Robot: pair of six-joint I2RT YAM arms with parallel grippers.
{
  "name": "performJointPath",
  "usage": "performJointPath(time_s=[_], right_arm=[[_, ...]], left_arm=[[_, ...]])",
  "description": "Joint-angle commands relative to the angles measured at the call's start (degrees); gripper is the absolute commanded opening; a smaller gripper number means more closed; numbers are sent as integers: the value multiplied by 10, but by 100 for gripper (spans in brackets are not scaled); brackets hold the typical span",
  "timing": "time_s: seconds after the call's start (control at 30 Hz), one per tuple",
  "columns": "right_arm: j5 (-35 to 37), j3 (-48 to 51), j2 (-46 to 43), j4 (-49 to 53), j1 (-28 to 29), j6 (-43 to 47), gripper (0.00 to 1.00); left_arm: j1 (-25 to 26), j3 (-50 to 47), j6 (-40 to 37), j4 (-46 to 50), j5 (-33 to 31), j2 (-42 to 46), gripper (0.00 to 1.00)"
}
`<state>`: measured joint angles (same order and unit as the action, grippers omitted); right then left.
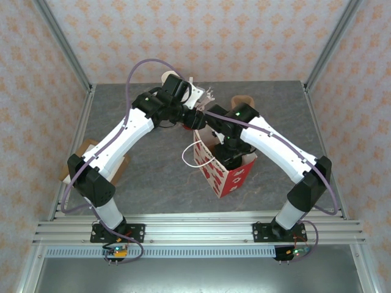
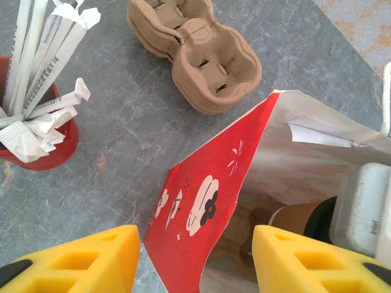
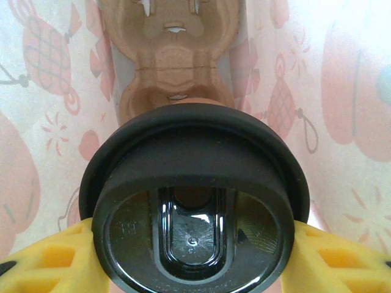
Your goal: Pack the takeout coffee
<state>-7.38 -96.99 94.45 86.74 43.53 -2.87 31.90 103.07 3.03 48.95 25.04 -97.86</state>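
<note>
Takeout coffee: the takeout coffee point(image 3: 192, 201) is deep inside the bag point(image 1: 227, 174), which stands near the middle of the table point(image 2: 122, 122).
Right tool: the right tool point(image 3: 195, 259) has the coffee. One yellow finger presses on each side, just under the black lid.
Left tool: the left tool point(image 2: 195, 250) stands partly open and holds nothing. The red wall of the bag runs up between its fingers, but they do not pinch it.
Which way: the coffee sits right in the right tool. Its top faces the tool and its bottom points down into the bag.
Long side of the cup: it runs straight up and down, so the cup stands upright.
Under the cup: a cardboard tray point(image 3: 174, 55) lies on the bottom of the bag, right below the coffee. I cannot tell if the cup touches it yet.
Nearer arm: the right arm, because it already holds the cup. The left tool waits at the top edge of the bag.
Room: the bag walls are close on both sides of the cup, so the way to go is straight down.
Outside the bag: a stack of trays point(image 2: 201, 55) and a red cup of straws point(image 2: 43, 146) sit nearer the far edge of the table, well apart from the cup.
</note>
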Motion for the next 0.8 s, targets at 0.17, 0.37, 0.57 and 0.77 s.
performJointPath(time_s=[0.17, 0.37, 0.57, 0.77], right_arm=[[-20, 26, -20, -23, -9, 5, 49], [-31, 33, -27, -29, -12, 8, 49], [-28, 40, -33, -29, -15, 10, 49], [-26, 51, -34, -33, -18, 12, 48]], left_arm=[[4, 10, -2, -4, -8, 13, 53], [3, 9, -2, -4, -7, 13, 53], [3, 9, -1, -5, -6, 13, 53], [3, 9, -1, -5, -5, 13, 53]])
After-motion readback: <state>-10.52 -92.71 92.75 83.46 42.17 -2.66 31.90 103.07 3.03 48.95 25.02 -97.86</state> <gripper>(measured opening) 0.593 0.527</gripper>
